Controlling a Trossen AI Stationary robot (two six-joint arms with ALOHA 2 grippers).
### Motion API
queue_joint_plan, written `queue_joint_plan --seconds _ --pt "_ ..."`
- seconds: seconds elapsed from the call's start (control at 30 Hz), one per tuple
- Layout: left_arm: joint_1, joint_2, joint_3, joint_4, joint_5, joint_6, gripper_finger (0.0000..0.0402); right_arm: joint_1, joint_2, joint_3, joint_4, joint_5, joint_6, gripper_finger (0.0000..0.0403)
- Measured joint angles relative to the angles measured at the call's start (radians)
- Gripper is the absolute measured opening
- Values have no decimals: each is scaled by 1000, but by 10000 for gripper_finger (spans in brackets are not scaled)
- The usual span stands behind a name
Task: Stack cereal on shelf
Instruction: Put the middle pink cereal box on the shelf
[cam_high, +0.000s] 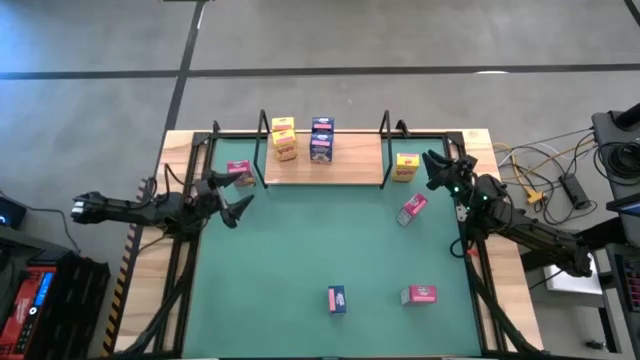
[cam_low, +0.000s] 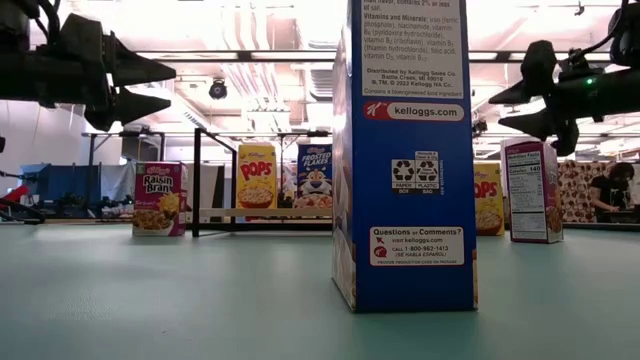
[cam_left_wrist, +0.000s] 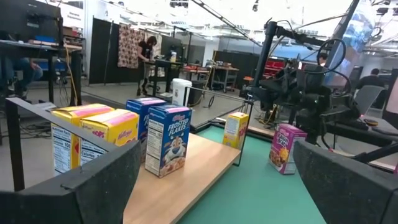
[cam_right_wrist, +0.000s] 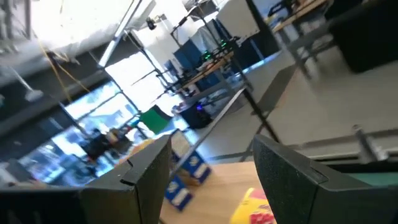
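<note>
The shelf (cam_high: 345, 166), a light wood board with black wire uprights, lies at the far end of the green mat (cam_high: 300, 260). Yellow cereal boxes (cam_high: 284, 140) and blue ones (cam_high: 322, 140) stand upright on it. A pink box (cam_high: 240, 172) stands left of the shelf and a yellow one (cam_high: 406, 166) right of it. Another pink box (cam_high: 412, 208), a blue box (cam_high: 337, 299) and a pink box (cam_high: 419, 295) rest on the mat. My left gripper (cam_high: 233, 196) hovers open beside the shelf's left end. My right gripper (cam_high: 434, 172) hovers open near the yellow box, nothing between its fingers.
Black frame bars run along both sides of the mat (cam_high: 185, 270). Cables and gear (cam_high: 560, 185) lie off the table's right side. In the low view the near blue box (cam_low: 405, 150) stands tall in front of the shelf. A person (cam_left_wrist: 149, 56) is in the room beyond.
</note>
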Motion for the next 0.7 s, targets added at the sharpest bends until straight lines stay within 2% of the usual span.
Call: queue_joint_plan --seconds 0.1,0.3,0.53,0.7 --pt "0 5 0 1 0 0 400 0 1 0 16 -55 30 215" --pt "0 18 0 3 0 0 400 3 2 0 24 -296 43 215" --pt "0 34 0 0 0 0 400 3 30 5 -1 -308 78 215" --pt "0 43 0 0 0 0 400 3 110 137 -112 -307 12 215"
